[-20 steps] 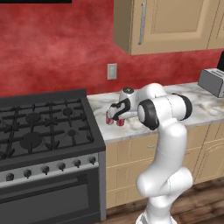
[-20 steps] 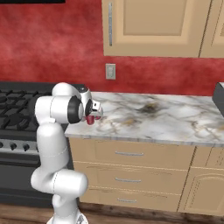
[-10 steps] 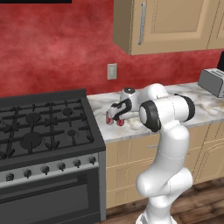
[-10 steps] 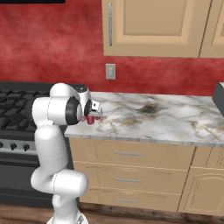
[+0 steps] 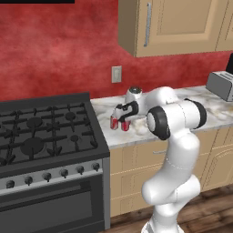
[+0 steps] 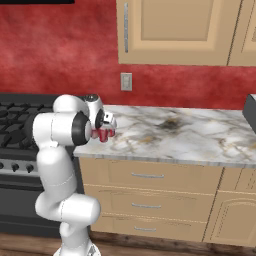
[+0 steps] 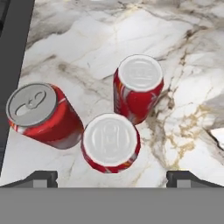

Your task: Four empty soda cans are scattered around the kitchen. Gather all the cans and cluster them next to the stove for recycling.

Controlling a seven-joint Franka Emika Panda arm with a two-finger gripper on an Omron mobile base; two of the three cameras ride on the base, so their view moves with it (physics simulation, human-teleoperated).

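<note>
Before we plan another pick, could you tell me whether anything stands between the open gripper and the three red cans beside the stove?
Nothing visible does. The gripper hovers open just above the red cans on the marble counter, beside the stove.

You see three red soda cans [image 7: 111, 142], silver tops up, upright on the marbled counter [image 7: 183, 52]. One stands at left [image 7: 41, 114], just beside the stove's dark edge [image 7: 13, 48]; one in the middle, nearest you; one behind it to the right [image 7: 138, 87]. The fingers [image 7: 41, 178] stand wide apart, holding nothing.
</note>
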